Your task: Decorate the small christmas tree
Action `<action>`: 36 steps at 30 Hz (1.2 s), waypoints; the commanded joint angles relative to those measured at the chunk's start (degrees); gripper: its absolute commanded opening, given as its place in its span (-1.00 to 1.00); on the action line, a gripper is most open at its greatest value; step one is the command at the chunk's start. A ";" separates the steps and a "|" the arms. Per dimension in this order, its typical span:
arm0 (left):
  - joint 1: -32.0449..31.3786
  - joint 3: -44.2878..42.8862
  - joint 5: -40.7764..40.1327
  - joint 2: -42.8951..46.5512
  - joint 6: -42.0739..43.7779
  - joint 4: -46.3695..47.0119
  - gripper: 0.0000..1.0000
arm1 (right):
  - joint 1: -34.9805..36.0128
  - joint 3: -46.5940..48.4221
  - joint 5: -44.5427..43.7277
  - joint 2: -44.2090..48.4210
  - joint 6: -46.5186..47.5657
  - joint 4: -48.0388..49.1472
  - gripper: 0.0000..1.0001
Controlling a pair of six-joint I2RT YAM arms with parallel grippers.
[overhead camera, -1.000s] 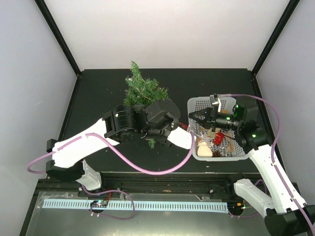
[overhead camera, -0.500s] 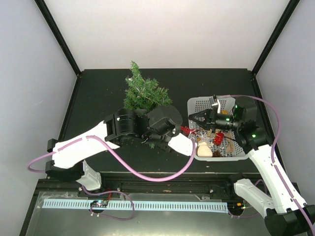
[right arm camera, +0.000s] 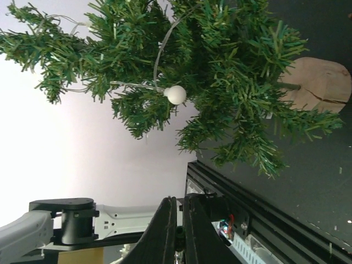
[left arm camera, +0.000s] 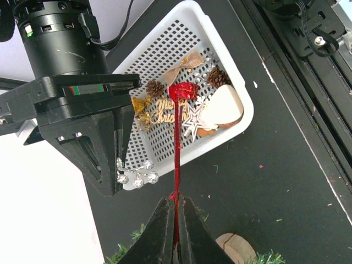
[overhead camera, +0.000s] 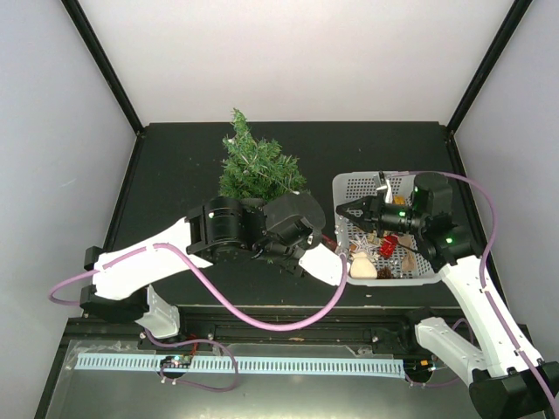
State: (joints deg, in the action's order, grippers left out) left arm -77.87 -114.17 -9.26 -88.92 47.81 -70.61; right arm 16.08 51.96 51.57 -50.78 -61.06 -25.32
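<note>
Left hand (left arm camera: 177, 203) just left of white perforated basket (left arm camera: 165, 49), clenched on glossy red ribbon (left arm camera: 178, 148); right hand (right arm camera: 179, 201) clenched.

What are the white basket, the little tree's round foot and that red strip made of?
The basket looks like white plastic, smooth and moulded with a grid of holes. The tree foot seems to be a slice of pale raw wood, matt, with a crack and faint grain. The red strip is glossy and catches the light; it could be foil or shiny ribbon, I cannot tell which.
</note>
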 commanded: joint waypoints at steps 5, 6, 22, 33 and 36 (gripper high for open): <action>6.12 -3.67 4.22 2.96 -4.82 -1.54 -0.97 | 0.13 3.28 -7.71 -1.55 13.09 -13.72 -0.96; 7.86 -4.89 5.45 3.09 -5.75 -1.89 -0.97 | 0.07 3.84 -9.91 -1.83 14.82 -15.63 -0.96; 36.31 -7.73 25.76 9.50 -21.31 1.32 -0.97 | 2.75 13.44 -26.60 -11.57 27.75 -28.70 -0.94; 60.19 -6.48 40.75 14.79 -27.85 2.21 -0.97 | 10.38 27.64 -30.12 -23.27 21.62 -23.36 -0.94; 65.20 -4.38 44.75 16.11 -29.11 2.46 -0.97 | 10.62 30.74 -30.21 -26.32 19.68 -21.83 -0.94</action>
State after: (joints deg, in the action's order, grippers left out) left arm -17.72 -119.83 26.96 -75.22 22.17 -69.60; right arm 26.28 78.65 23.16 -74.41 -38.17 -50.78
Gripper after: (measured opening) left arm 0.020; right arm 0.034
